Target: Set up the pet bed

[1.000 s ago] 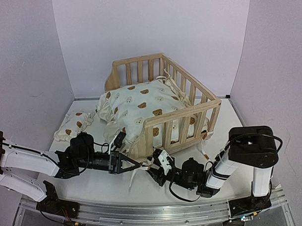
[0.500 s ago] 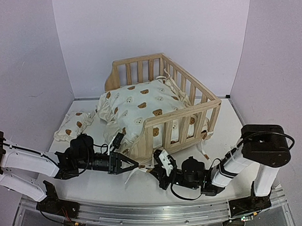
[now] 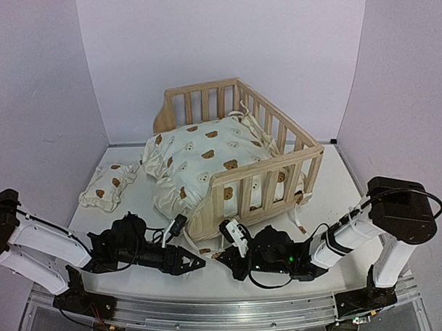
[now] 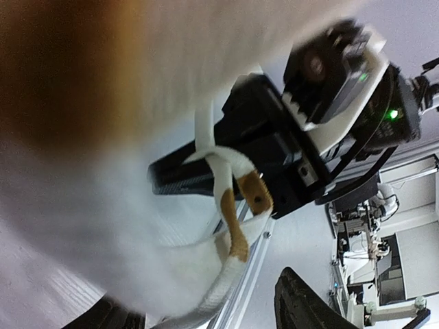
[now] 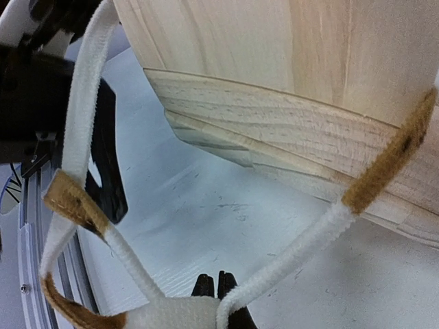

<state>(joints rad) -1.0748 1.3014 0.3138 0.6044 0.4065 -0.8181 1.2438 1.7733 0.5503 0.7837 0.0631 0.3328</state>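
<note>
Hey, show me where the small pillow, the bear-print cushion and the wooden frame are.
small pillow (image 3: pixel 105 185): top external view, middle of the pillow.
bear-print cushion (image 3: pixel 206 153): top external view, its upper face.
wooden frame (image 3: pixel 270 164): top external view, top bar of the near rail.

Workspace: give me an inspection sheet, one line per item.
Surface: white table, lightly scuffed.
Job's things: pine frame upright; bear-print cushion inside, bulging out of its open side; pillow on the table left of the frame; tie loose at the front corner.
Clutter: nothing seen.
Grippers: left pincer open, holding nothing; right pincer shut on the tie.
Cables: black leads loop along both arms.
Surroundings: lilac walls on three sides; metal rail at the near edge.
</note>
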